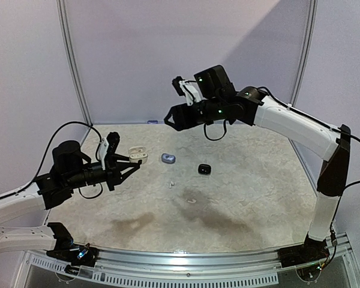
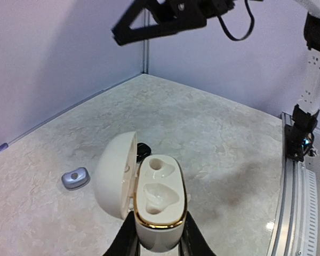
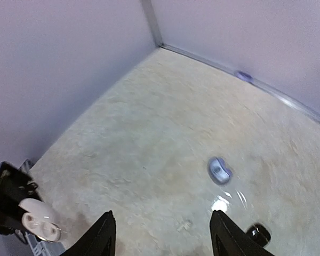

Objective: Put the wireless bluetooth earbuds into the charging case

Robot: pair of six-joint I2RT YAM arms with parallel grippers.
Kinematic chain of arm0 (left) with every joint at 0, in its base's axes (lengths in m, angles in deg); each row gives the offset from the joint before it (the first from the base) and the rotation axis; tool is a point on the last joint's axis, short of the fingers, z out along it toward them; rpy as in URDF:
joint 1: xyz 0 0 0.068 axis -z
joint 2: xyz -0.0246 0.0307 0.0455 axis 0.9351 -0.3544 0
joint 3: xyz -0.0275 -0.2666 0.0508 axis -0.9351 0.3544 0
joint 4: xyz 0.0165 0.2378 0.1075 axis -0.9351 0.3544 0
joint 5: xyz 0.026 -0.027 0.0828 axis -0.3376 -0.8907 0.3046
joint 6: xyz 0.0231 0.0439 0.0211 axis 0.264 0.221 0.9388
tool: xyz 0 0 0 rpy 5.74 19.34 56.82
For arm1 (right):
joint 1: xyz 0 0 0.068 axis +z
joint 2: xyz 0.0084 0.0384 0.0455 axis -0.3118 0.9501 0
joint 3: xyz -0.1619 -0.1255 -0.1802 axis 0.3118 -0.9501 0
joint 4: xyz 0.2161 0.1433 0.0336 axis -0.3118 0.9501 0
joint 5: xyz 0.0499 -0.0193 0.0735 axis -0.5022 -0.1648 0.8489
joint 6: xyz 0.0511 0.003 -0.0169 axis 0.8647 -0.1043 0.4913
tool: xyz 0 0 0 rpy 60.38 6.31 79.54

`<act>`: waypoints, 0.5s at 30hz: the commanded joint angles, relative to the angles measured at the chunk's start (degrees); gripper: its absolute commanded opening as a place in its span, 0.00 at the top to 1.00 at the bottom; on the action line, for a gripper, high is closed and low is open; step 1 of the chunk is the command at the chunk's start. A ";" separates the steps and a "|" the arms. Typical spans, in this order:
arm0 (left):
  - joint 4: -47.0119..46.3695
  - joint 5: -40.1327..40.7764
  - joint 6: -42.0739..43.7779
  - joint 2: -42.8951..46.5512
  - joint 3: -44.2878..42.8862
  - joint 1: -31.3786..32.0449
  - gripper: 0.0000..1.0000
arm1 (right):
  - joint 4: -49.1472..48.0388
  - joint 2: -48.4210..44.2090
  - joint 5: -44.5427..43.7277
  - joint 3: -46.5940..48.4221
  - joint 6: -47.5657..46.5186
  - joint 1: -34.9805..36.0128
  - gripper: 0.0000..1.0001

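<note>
My left gripper [image 1: 134, 161] is shut on an open white charging case [image 1: 138, 155], held above the table at the left. In the left wrist view the case [image 2: 159, 194] has a gold rim, its lid swung open to the left, and both sockets empty, with the gripper [image 2: 158, 225] clamped on its base. Two tiny white earbuds [image 1: 170, 183] [image 1: 191, 200] lie loose mid-table. One earbud [image 3: 183, 225] shows faintly in the right wrist view. My right gripper [image 1: 169, 119] [image 3: 162, 239] is open and empty, raised high over the back of the table.
A lavender case [image 1: 168, 158] [image 2: 75, 178] [image 3: 220, 170] and a black case [image 1: 204, 169] [image 3: 258, 233] lie on the table between the arms. A small lavender thing [image 3: 244, 76] lies at the foot of the back wall. Purple walls close in the back and sides.
</note>
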 commanded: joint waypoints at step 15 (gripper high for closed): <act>-9.94 10.15 -3.39 3.74 6.04 0.22 1.00 | 19.66 19.04 -9.17 -1.30 21.35 3.51 0.75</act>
